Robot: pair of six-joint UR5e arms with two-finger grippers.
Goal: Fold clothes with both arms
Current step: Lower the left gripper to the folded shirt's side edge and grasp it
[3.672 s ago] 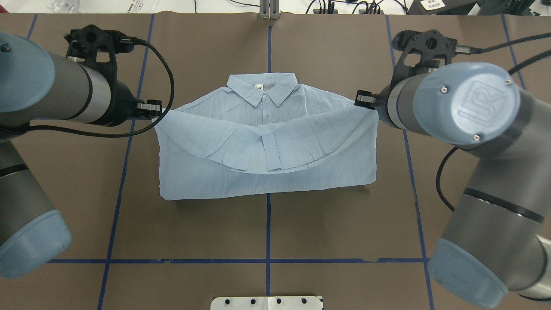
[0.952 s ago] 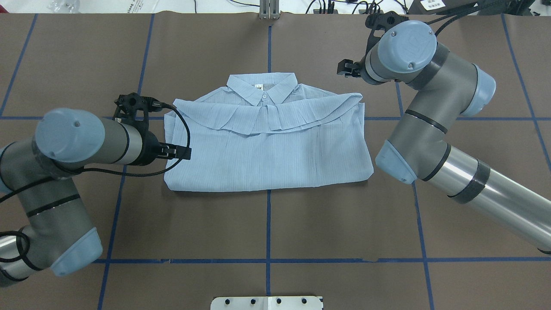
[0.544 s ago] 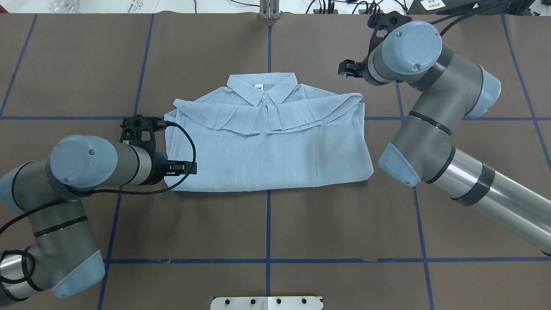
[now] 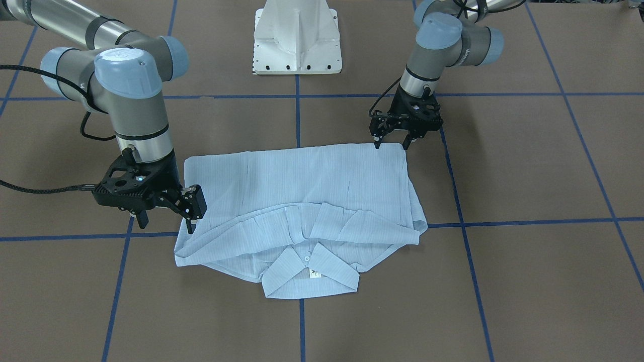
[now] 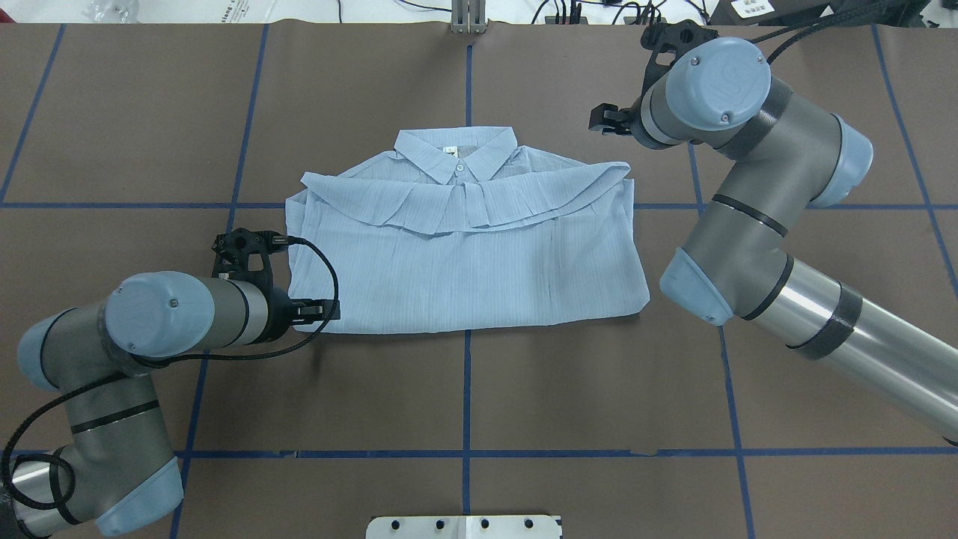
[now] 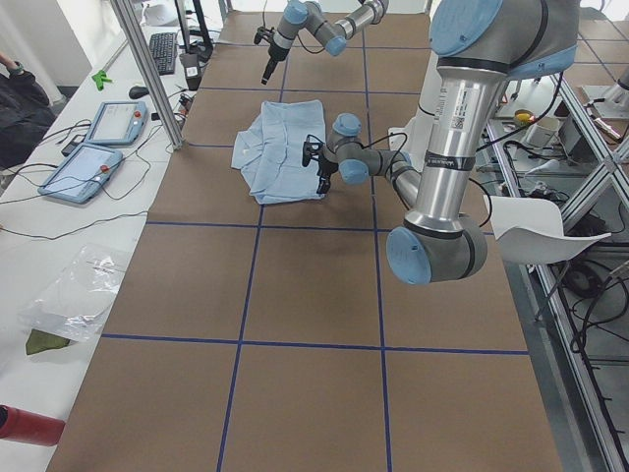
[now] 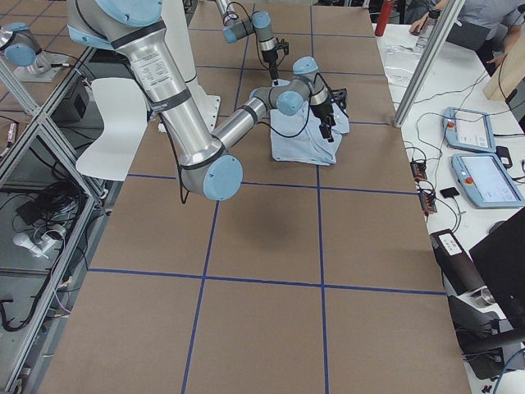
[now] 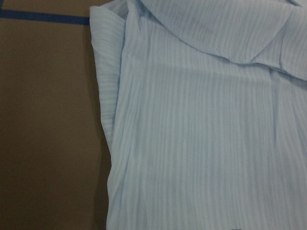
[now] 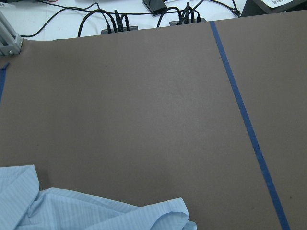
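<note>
I find the brown paper-covered table marked off by blue tape lines; the right arm reaches over its far right part and the left arm bends in low at the near left. The light blue striped shirt lies folded at the table's centre, across the middle tape line; its folded edge faces the robot and its lower part is doubled up over the front. The right gripper hangs off the shirt's far right shoulder corner, fingers spread wide, gripping nothing; its wrist camera shows bare table with that corner at the bottom edge. The left gripper stands at the shirt's near left corner, fingers parted, tips pointing down at the folded edge, nothing clamped between them. The collar lies flat on the side away from the robot; one white button shows just below it.
</note>
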